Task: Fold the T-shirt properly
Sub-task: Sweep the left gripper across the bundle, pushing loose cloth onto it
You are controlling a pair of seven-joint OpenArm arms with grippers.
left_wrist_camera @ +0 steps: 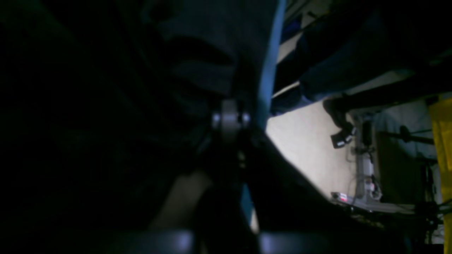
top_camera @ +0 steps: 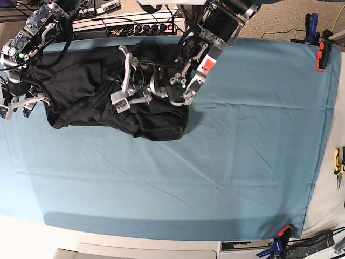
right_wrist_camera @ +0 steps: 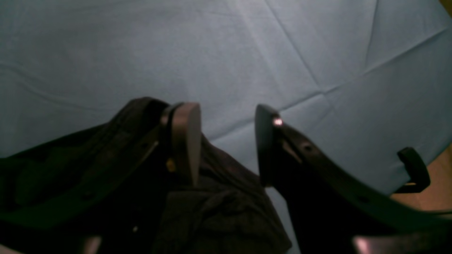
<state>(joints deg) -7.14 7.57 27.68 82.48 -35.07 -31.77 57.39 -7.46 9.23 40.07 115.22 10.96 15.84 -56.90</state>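
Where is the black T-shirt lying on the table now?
In the base view, the T-shirt lies bunched at the upper left of the teal table cloth, between both arms.

Dim, blurry wrist views; bright, sharp base view

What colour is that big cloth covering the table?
Teal blue, plain, with faint fold creases: the table cloth shows best in the base view.
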